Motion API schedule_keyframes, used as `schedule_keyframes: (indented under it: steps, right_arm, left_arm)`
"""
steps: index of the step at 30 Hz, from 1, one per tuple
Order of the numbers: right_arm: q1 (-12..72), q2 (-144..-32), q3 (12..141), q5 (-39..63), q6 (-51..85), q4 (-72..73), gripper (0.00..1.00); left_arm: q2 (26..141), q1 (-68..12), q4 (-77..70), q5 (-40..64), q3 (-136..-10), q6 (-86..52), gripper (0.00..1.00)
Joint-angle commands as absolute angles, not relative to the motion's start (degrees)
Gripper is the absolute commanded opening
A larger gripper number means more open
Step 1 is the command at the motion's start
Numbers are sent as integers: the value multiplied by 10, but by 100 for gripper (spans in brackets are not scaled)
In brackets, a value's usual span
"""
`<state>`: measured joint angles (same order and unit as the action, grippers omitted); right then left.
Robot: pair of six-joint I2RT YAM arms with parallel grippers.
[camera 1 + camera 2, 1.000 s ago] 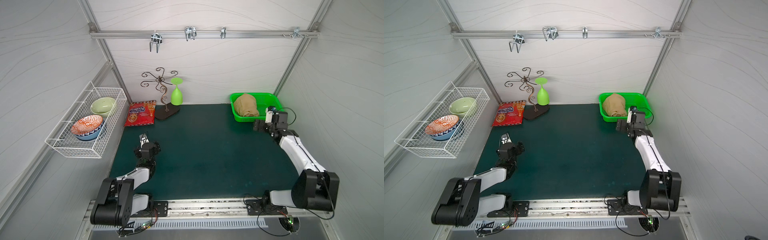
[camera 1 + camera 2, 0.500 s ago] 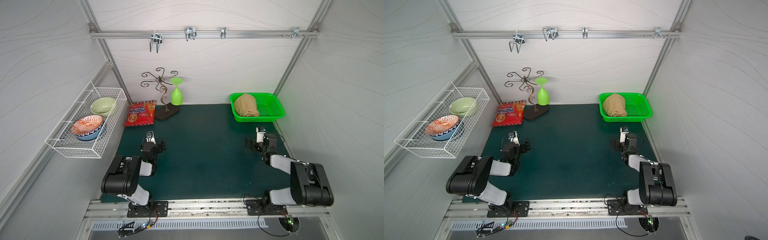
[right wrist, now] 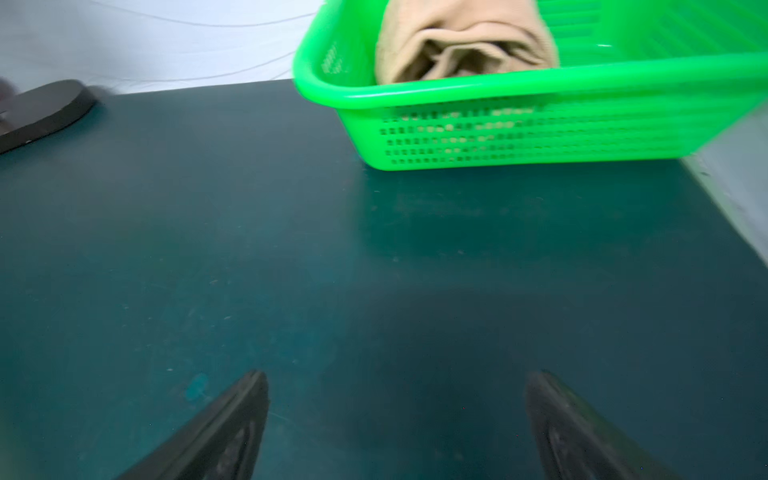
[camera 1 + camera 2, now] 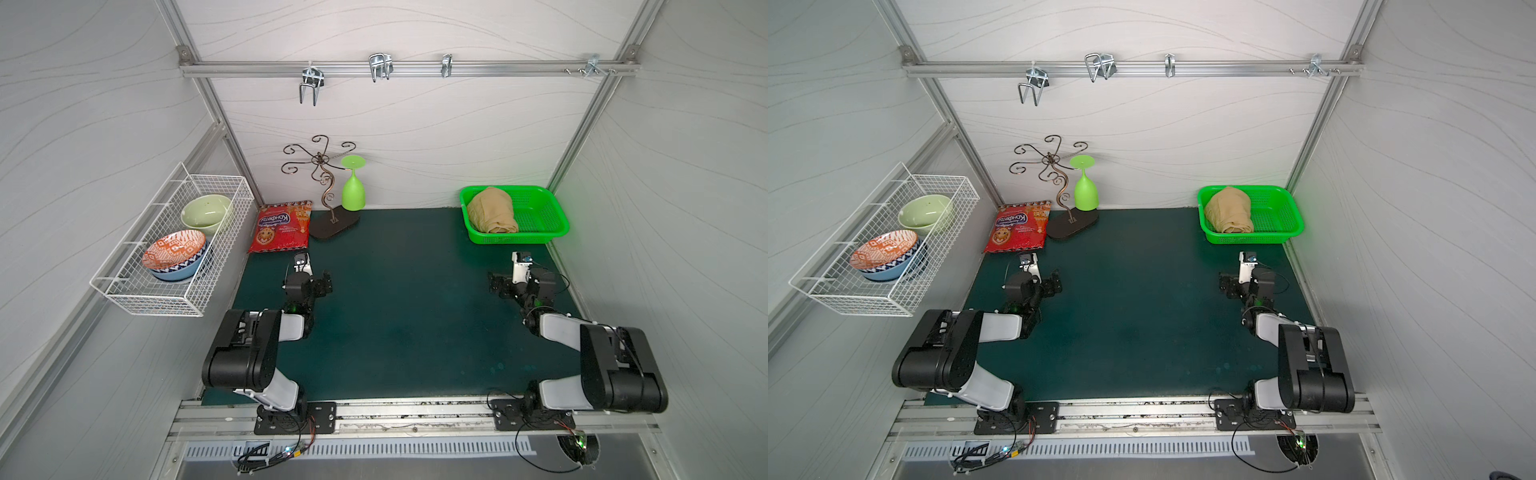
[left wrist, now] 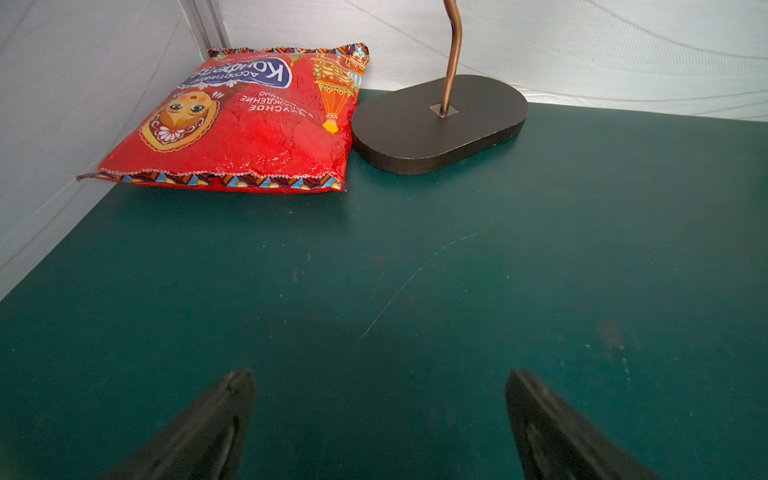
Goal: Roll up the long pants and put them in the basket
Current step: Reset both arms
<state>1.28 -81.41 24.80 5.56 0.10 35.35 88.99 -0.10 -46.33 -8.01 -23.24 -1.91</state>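
Seemingly done: long pants (image 4: 492, 214) sit as a tan roll inside the green basket (image 4: 540, 239), back right corner of the worktop (image 4: 407, 299). Left claw (image 5: 380, 376) and right claw (image 3: 395, 376) both gape wide and empty, low over bare worktop. Step looks like parking. Best to fold the arms near their bases, well clear of the basket, so nothing nudges the roll loose.

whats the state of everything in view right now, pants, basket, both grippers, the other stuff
long pants: rolled into a bundle, lying in the basket
green basket: upright on the table, holding the pants
left gripper: open, empty
right gripper: open, empty, short of the basket
green goblet: upside down, foot up
snack bag: lying unopened
pale green bowl: upright in the wire rack
patterned bowl: upright, same rack
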Motion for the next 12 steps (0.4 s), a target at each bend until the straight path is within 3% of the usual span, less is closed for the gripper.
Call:
schedule_keyframes:
  steps: [1, 12]
  right_arm:
    - [27, -882, 249, 65, -3, 455, 99]
    - [40, -900, 262, 27, -6, 434, 99]
  left_arm:
    - [889, 3, -479, -74, -241, -15, 99]
    - [890, 3, -480, -73, -241, -15, 99]
